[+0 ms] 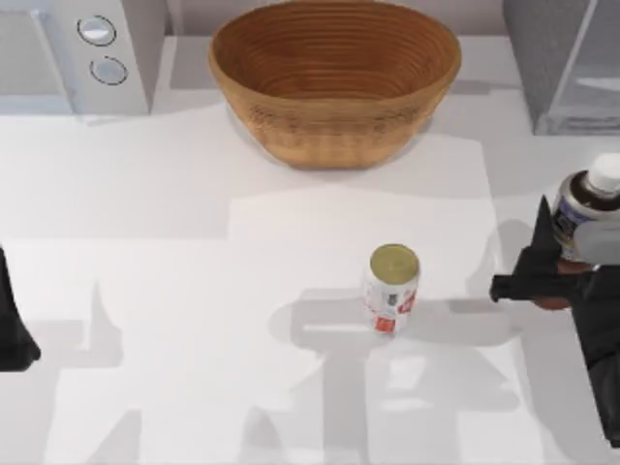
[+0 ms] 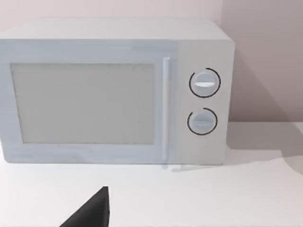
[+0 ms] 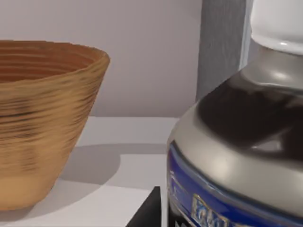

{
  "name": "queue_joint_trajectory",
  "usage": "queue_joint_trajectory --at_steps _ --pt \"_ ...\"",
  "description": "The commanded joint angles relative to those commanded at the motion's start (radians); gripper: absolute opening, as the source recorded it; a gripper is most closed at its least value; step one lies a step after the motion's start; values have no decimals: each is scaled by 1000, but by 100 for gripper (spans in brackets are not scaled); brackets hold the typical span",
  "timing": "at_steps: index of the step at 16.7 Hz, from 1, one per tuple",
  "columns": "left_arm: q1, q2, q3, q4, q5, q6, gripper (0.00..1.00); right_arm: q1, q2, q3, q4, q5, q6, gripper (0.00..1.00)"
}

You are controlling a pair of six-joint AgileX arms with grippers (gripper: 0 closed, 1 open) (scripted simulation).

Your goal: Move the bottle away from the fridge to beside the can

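The brown bottle (image 1: 584, 211), with its white cap and grey-and-blue label, stands at the table's right edge, in front of the dark grey fridge (image 1: 560, 68). My right gripper (image 1: 566, 254) is shut on the bottle's body. One dark finger (image 1: 540, 242) presses its left side, and the far finger is hidden behind it. In the right wrist view the bottle (image 3: 236, 151) looms close, with a fingertip (image 3: 147, 213) against its label. The white and red can (image 1: 392, 289) stands upright near the table's middle, well to the left of the bottle.
A large woven basket (image 1: 334, 82) sits at the back centre, behind the can. The white microwave (image 1: 77, 53) with two dials occupies the back left corner. My left gripper (image 1: 15, 334) is parked open at the left edge, facing the microwave (image 2: 113, 94).
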Motion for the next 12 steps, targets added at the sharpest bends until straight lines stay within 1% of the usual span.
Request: queue_joint_trajectory --at_steps 3,12 --pt "0 0 0 0 0 0 100 0 0 0 0 0 0 0" --pt "0 0 0 0 0 0 100 0 0 0 0 0 0 68"
